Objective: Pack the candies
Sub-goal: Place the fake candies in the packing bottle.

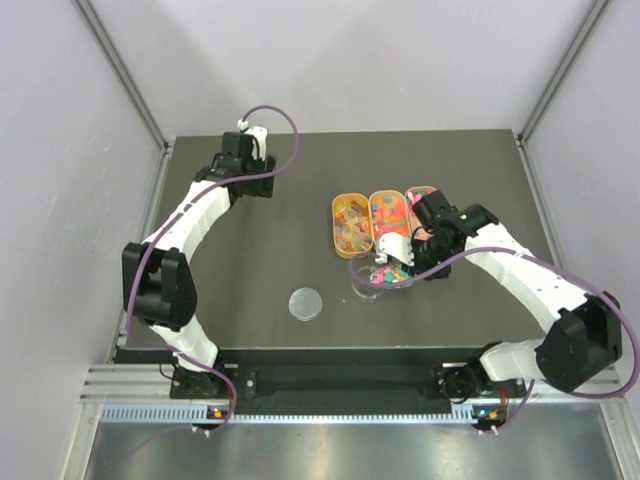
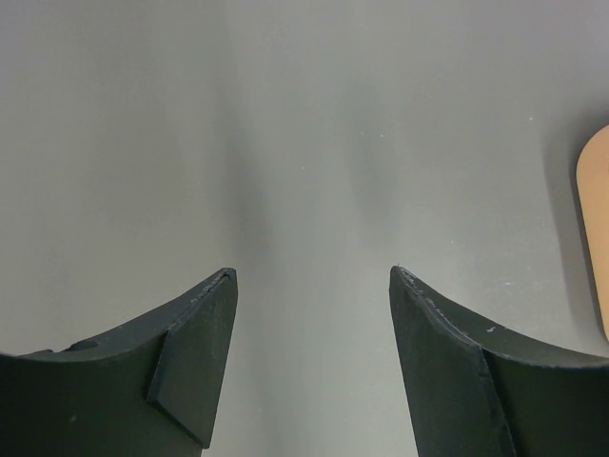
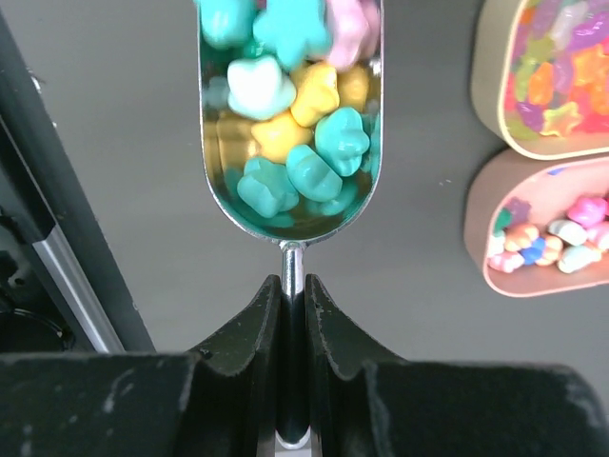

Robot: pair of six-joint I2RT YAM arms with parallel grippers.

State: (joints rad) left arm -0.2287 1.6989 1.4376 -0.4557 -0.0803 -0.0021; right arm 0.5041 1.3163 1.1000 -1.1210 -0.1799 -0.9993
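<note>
My right gripper (image 3: pixel 293 280) is shut on the thin handle of a metal scoop (image 3: pixel 221 195). The scoop holds several candies (image 3: pixel 290 114), teal, yellow and pink. In the top view the right gripper (image 1: pixel 408 250) holds the scoop (image 1: pixel 392 247) just above a small clear round dish (image 1: pixel 365 290) with no candies in it. More candies fill three orange oval trays (image 1: pixel 337 215) behind it. My left gripper (image 1: pixel 250 165) is open and empty at the far left; its wrist view shows the jaws (image 2: pixel 312 271) apart over bare table.
A clear round lid (image 1: pixel 306 303) lies flat left of the dish. Two trays show at the right of the right wrist view (image 3: pixel 487 76), (image 3: pixel 476 228). One tray's edge (image 2: pixel 595 238) shows in the left wrist view. Grey walls enclose the dark table (image 1: pixel 250 280).
</note>
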